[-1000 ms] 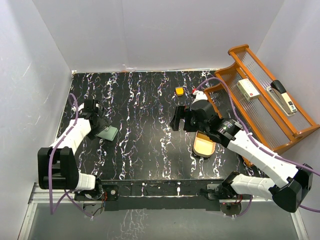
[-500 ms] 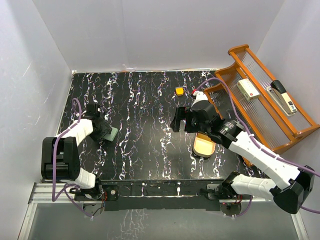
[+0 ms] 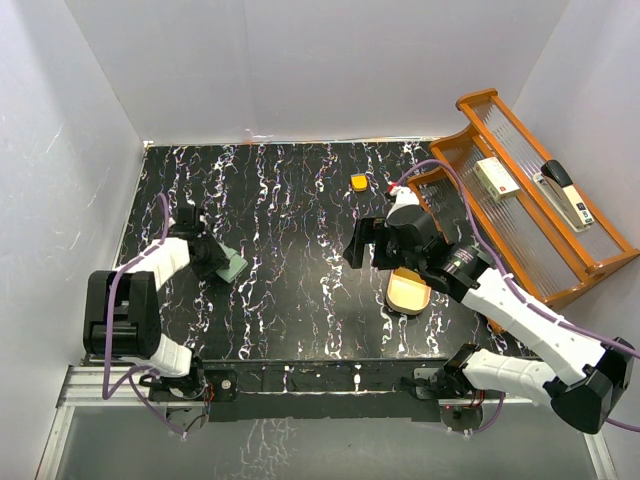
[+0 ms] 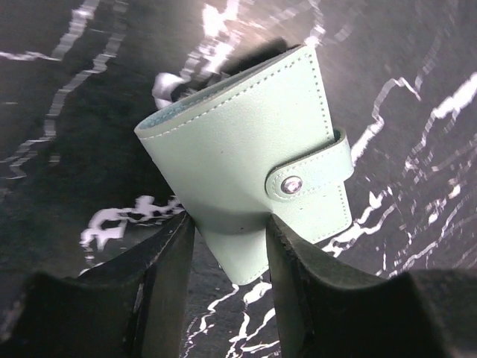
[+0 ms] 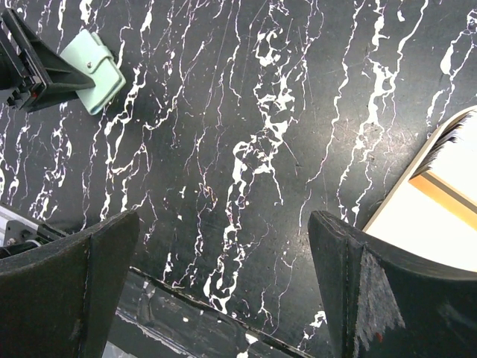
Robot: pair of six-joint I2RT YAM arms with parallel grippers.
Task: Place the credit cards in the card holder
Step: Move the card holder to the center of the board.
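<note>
The black marbled table [image 3: 300, 250] lies bare across its middle, with walls on three sides and one wooden rack [image 3: 470, 105] along the right edge. The right gripper [image 5: 223, 224] hangs wide open and empty beside one tan oval dish [image 3: 407, 292]. Near the left edge, the left gripper [image 4: 229, 224] pinches the one card holder [image 4: 246, 149], snap tab upward, long axis running out from the jaws toward the table's middle. One orange block [image 3: 358, 182] lies far back

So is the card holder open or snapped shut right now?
Shut: the card holder is folded over, and its snap tab wraps round the edge and is fastened on the outer face. No inner pockets show.
</note>
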